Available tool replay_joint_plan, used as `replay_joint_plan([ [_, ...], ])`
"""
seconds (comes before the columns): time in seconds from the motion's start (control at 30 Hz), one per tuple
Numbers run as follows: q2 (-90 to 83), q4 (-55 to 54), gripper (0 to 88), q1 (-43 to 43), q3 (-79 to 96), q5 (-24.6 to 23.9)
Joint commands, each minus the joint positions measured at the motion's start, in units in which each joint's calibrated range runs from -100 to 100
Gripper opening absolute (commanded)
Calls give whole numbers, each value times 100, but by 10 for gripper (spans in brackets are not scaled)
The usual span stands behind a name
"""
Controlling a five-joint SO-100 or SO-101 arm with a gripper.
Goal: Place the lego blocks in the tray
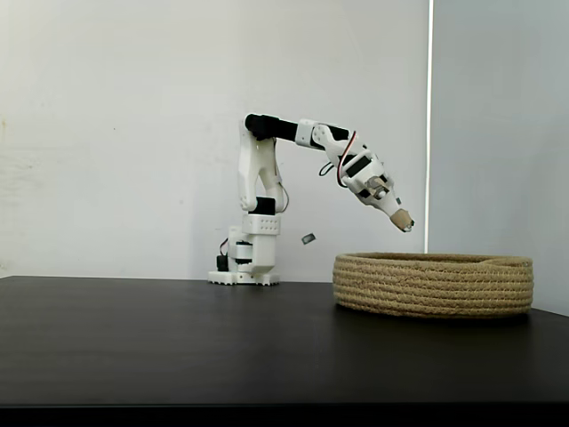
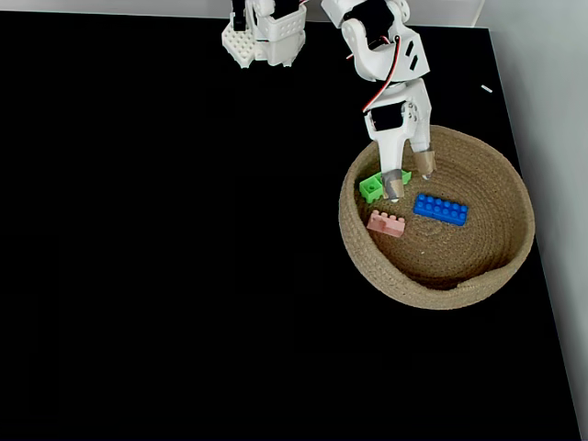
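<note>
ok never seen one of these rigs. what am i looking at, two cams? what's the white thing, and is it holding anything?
The white thing is a small robot arm bolted to a black table, ending in a two-finger gripper.

Two still cameras show the same moment. One fixed view looks from table height, side on; the other looks down from above.

On the table sits a round basket of coiled tan rope, which serves as the tray. Seen from above, three toy bricks lie inside it: a green one, partly hidden behind the fingers, a blue one and a pink one.

The gripper hangs above the basket, clear of its rim in the side view. Its fingers are apart and nothing sits between them, so it holds nothing.
</note>
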Motion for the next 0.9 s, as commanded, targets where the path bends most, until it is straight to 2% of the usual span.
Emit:
replay_joint_plan([
  [0.0,-594,-91,364,99,114,274],
  [0.1,-1102,-100,364,388,479,601],
  [0.17,-1540,-175,265,602,743,957],
  [0.3,-2538,-300,6,1064,1272,1519],
  [0.7,-6433,-233,3,2201,4182,2647],
  [0.87,-7396,658,3,2457,5048,3077],
])
